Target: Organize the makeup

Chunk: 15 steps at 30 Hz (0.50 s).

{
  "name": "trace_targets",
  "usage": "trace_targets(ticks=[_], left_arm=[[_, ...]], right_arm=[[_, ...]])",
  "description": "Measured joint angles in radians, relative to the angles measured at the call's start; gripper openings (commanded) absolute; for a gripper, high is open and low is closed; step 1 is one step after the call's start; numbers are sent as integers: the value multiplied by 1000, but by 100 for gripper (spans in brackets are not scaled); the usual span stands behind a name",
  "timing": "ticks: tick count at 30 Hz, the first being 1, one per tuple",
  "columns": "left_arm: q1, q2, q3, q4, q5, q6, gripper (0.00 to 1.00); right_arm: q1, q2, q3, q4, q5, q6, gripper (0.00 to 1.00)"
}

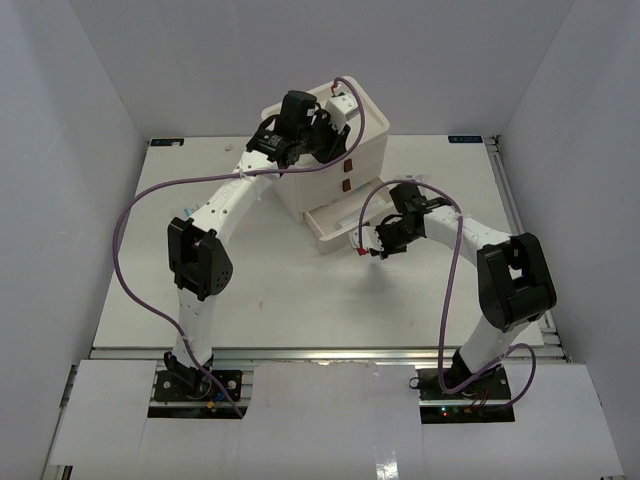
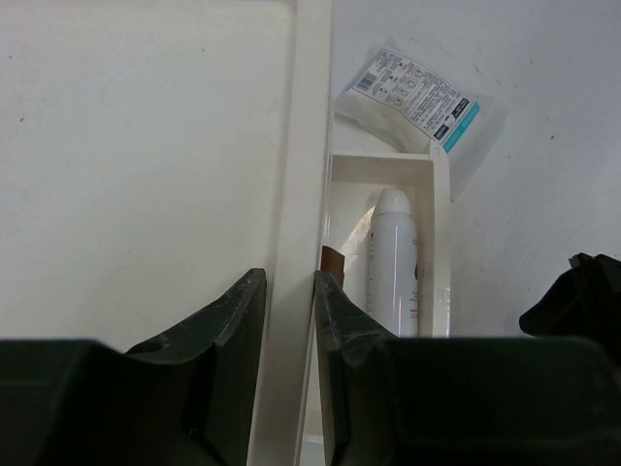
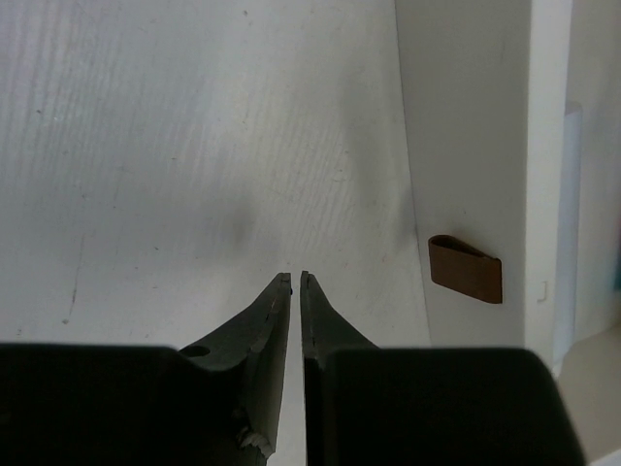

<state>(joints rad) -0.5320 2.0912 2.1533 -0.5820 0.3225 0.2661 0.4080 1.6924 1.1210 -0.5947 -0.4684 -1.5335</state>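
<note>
White worktop (image 1: 280,300): right jaws closed empty, left jaws pinched the rim of the cream drawer box (image 2: 146,146); just ahead, the white bottle (image 2: 396,262) looked stiff, slick, best gripped mid-body.

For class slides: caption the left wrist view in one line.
Left fingers grip the cream box rim, above an open drawer holding a white bottle.

Setting: robotics lab test cell. Plain white walls (image 1: 90,90) enclose a white table (image 1: 300,300). The left arm (image 1: 200,260) and right arm (image 1: 510,285), trailing purple cables (image 1: 130,210), are bolted to an aluminium rail (image 1: 320,352) at the near edge.
</note>
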Motion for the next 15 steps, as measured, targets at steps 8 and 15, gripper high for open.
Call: trace_targets(ticks=[8, 15], left_arm=[[7, -38, -93, 83, 50, 11, 26], [14, -38, -98, 93, 82, 14, 24]], right_arm=[[50, 137, 76, 188, 144, 117, 16], [138, 241, 113, 444, 343, 306, 19]])
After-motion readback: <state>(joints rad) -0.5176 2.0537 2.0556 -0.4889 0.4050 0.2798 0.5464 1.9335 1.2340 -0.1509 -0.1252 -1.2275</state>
